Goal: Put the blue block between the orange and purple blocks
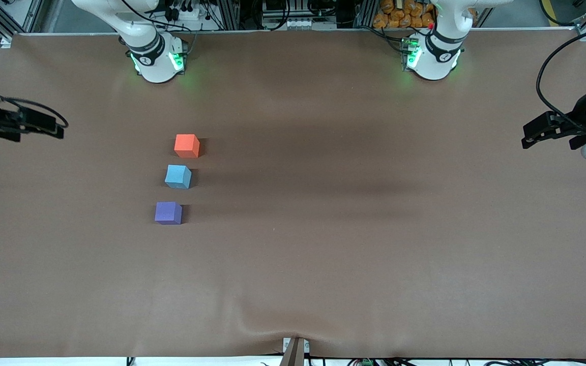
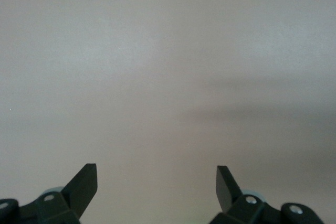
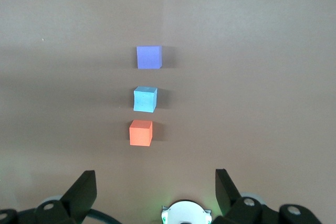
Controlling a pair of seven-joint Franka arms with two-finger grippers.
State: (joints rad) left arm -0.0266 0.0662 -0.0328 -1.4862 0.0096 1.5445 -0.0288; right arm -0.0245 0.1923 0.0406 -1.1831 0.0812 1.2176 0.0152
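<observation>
The blue block (image 1: 177, 176) sits on the table between the orange block (image 1: 186, 145) and the purple block (image 1: 168, 212), in one line with small gaps. The orange one is farthest from the front camera and the purple one is nearest. All three show in the right wrist view: purple (image 3: 149, 57), blue (image 3: 145, 99), orange (image 3: 140, 132). My right gripper (image 1: 59, 128) is open and empty, high over the right arm's end of the table (image 3: 155, 174). My left gripper (image 1: 527, 136) is open and empty over the left arm's end, above bare table (image 2: 156, 167).
The brown table cover (image 1: 354, 229) stretches wide around the blocks. The right arm's base (image 1: 155, 58) and the left arm's base (image 1: 433, 56) stand along the table's edge farthest from the front camera. A black cable (image 1: 552, 66) hangs by the left gripper.
</observation>
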